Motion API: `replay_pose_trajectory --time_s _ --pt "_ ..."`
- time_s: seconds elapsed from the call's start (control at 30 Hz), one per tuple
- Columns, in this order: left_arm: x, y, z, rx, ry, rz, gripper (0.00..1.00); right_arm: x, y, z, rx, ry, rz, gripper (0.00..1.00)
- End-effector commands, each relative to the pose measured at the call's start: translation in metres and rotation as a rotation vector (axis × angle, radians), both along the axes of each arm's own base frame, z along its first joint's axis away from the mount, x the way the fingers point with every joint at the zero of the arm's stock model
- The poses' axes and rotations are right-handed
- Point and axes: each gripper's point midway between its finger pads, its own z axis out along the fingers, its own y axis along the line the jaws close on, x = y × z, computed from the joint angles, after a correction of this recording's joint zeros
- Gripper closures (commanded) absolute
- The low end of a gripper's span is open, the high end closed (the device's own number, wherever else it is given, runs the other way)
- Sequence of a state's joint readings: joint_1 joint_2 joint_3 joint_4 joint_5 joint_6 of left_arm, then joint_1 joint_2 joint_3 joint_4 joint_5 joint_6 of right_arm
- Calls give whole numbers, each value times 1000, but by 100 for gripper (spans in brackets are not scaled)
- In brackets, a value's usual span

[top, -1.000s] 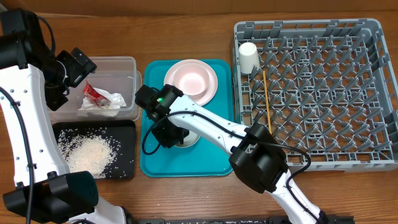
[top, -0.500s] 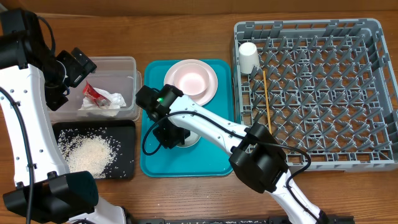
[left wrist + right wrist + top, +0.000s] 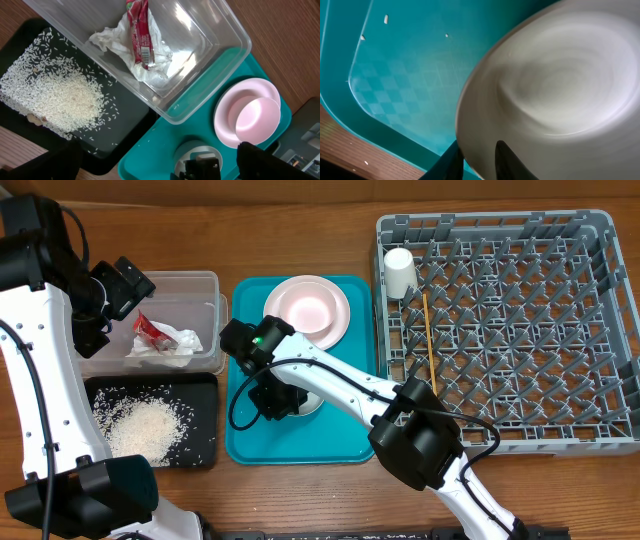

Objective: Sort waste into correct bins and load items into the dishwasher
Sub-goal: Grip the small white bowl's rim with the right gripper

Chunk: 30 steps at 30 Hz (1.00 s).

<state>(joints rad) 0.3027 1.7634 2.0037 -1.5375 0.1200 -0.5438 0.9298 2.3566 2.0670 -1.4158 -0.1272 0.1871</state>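
Note:
My right gripper is part open around the rim of a small whitish bowl on the teal tray, one finger inside and one outside; the bowl fills the right wrist view. A pale pink plate with a second small bowl on it sits at the tray's back. My left gripper is open and empty above the clear tub, which holds the crumpled napkin and the red wrapper. Rice lies in the black tray. The white cup and chopsticks are in the grey rack.
The teal tray lies between the bins on the left and the rack on the right; a few rice grains lie on it. The right arm stretches across the tray's front right. The table's wooden front edge shows beside the tray.
Almost nothing differs. My right gripper stays around the bowl's rim with only a slight shift. The left arm has not moved.

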Motion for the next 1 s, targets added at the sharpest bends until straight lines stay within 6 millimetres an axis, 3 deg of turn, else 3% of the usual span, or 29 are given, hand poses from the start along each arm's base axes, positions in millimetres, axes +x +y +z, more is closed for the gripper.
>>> replay_pose_trajectory --time_s 0.0,0.77,0.97 --pt "-1 -1 14 16 -43 -15 0 -1 0 12 17 -4 -25 76" --pt "-1 -1 14 16 -43 -15 0 -10 6 7 52 45 -35 74" --pt "-1 -1 14 16 -43 -15 0 -10 7 6 53 43 -35 79"
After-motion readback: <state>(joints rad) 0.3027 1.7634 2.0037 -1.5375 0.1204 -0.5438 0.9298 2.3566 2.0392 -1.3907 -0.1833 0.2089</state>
